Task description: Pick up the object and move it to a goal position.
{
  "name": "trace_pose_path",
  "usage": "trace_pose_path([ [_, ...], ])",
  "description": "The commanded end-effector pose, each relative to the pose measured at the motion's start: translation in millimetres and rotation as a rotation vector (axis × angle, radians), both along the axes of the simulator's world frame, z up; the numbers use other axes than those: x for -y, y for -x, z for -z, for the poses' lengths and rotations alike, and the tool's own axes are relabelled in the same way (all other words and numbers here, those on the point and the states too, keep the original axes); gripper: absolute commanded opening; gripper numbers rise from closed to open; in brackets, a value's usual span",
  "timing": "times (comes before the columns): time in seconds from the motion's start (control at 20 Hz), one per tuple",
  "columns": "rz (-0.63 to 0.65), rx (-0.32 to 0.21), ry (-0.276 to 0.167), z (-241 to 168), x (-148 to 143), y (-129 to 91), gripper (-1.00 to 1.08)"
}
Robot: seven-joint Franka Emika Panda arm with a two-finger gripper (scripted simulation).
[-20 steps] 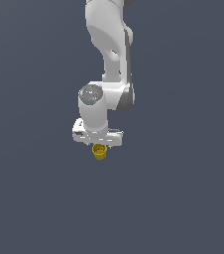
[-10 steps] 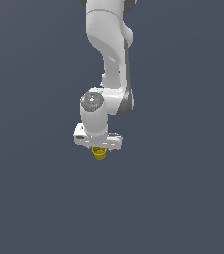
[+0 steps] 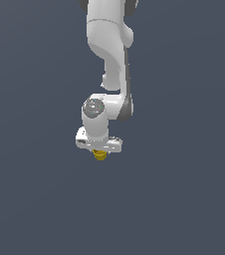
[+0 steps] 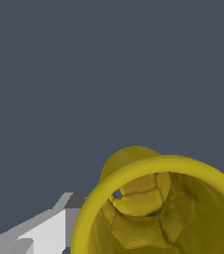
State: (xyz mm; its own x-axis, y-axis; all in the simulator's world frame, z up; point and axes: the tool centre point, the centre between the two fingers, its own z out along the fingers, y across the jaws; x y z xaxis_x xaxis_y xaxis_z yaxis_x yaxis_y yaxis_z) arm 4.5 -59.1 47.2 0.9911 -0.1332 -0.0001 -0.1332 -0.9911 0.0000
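The small mustard-yellow cup point(image 3: 100, 155) stands just under my white gripper point(image 3: 100, 152), not lifted. Only its lower part shows below the gripper's body in the exterior view. In the wrist view the cup point(image 4: 134, 163) fills the near corner, seen from its open mouth with the rolled rim towards the camera. One grey-white finger point(image 4: 42, 230) lies against the cup's outer wall; the other finger is hidden behind the cup. The gripper is shut on the cup.
The white arm point(image 3: 109, 45) comes down from the top of the exterior view. Around it there is only a plain dark grey-blue background; no table, goal marker or other object shows.
The wrist has sunk slightly lower in the exterior view. The gripper has come down around the cup.
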Motion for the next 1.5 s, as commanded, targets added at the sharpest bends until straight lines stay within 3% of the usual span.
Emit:
trace_pose_path([
  [0.0,0.0,0.0,0.0,1,0,0,-1.0],
  [0.8,0.0,0.0,0.0,-20,6,4,-1.0],
  [1.45,0.001,0.0,-0.001,-127,36,28,-1.0],
])
